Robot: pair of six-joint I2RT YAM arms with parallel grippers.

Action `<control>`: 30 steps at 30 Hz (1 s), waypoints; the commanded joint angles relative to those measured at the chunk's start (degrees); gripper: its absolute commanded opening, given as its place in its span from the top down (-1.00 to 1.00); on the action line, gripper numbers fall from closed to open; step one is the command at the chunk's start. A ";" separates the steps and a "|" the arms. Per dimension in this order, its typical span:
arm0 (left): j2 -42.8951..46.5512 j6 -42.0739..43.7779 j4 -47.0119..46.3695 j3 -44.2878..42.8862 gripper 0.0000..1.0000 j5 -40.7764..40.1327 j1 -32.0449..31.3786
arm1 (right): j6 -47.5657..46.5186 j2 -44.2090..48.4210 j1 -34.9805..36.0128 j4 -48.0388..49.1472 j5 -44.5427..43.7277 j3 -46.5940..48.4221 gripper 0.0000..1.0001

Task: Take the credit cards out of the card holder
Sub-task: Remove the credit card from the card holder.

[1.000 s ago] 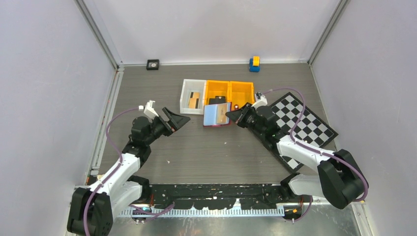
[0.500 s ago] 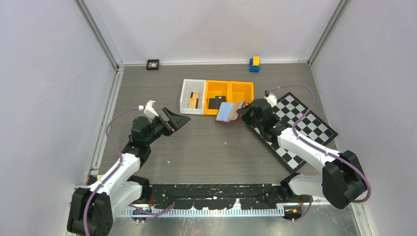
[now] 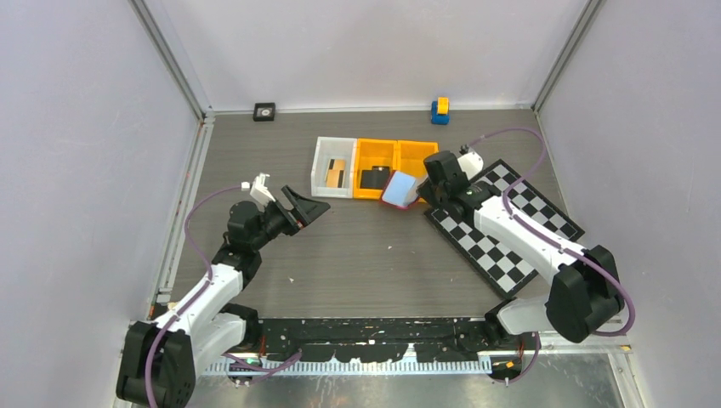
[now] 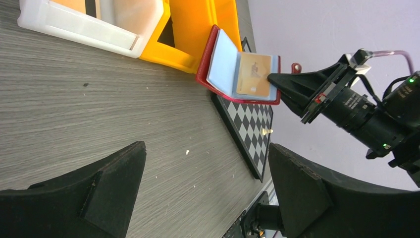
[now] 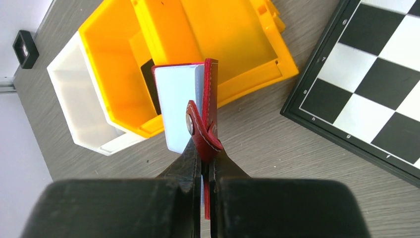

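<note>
Wide free table (image 3: pixel 357 255) lies between the arms, with the chequered board (image 3: pixel 510 229) at right and the bins (image 3: pixel 395 160) behind. The right gripper (image 5: pixel 203 148) pinches the open card holder (image 5: pixel 208 99) just before the bins, a credit card (image 4: pixel 253 74) in its sleeve. The left gripper (image 3: pixel 308 202) stands wide open, empty.

White links (image 3: pixel 519 236) w/ blk joints (image 3: pixel 578 297), purple cables (image 4: pixel 391 51), blk wedge end effector fingers (image 4: pixel 99 193), green LED (image 4: pixel 410 80)

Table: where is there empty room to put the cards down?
The widest bare patch of table lies between the left hand and the checkerboard. More lies left of the white bin. It is crowded where the right hand holds the wallet by the orange bins.
</note>
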State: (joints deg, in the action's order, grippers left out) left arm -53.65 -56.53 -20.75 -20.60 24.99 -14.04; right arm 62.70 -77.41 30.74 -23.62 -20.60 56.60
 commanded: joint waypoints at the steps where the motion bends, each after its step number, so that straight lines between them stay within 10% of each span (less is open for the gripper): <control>1: -0.19 0.64 -3.48 -0.71 -0.91 1.26 0.42 | -2.79 2.38 0.25 -3.48 -6.88 3.32 0.99; 8: -0.34 0.86 -4.30 -0.58 -0.91 1.58 0.42 | -11.80 4.67 -1.01 1.01 -6.56 -1.27 0.99; 14: -2.77 0.10 -7.37 -0.54 -0.89 4.87 0.42 | -19.88 10.97 -3.45 20.08 12.56 -12.38 0.99; 30: -9.49 1.47 -11.65 -3.92 -0.75 -1.19 -10.39 | -17.52 8.60 -3.50 34.93 26.44 -17.62 0.99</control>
State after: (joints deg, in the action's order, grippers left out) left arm -61.58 -56.47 -31.09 -20.51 27.99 -21.63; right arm 44.88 -68.66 27.22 4.14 1.58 38.89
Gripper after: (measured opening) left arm 0.884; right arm 0.057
